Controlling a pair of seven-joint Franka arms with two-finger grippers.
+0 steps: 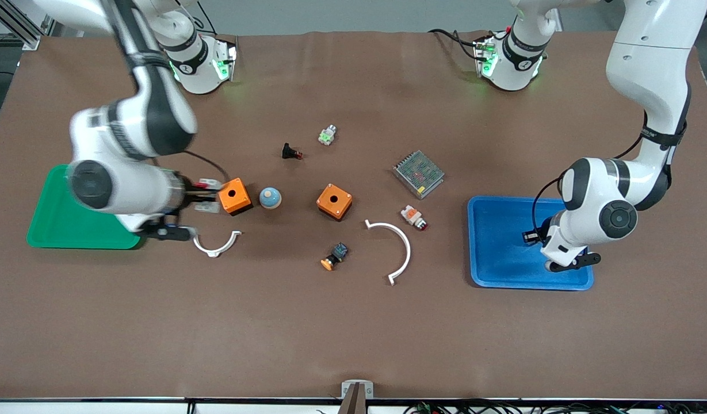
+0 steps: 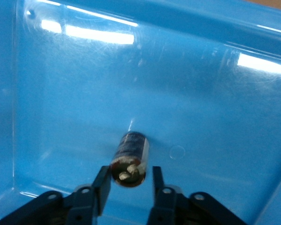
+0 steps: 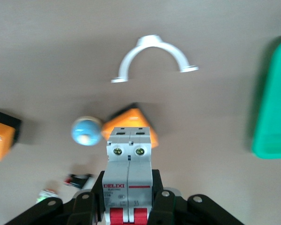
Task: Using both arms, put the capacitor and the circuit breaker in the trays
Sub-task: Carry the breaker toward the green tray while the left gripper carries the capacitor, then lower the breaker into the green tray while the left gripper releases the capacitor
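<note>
Brown counter (image 1: 353,322) carries everything, and the green tray (image 1: 60,224) serves as landmark. Between the right gripper's (image 3: 129,197) jaws the circuit breaker (image 3: 129,176) is clamped and carried over the counter just beside that tray, above an orange box (image 1: 234,196). Well apart from the green tray, at the left arm's end, the left gripper's (image 2: 128,185) jaws stand slightly parted around the capacitor (image 2: 129,158), which seems to rest inside the blue tray (image 1: 491,270). Placing appears under way; next, the breaker should be swung over the green tray and released.
</note>
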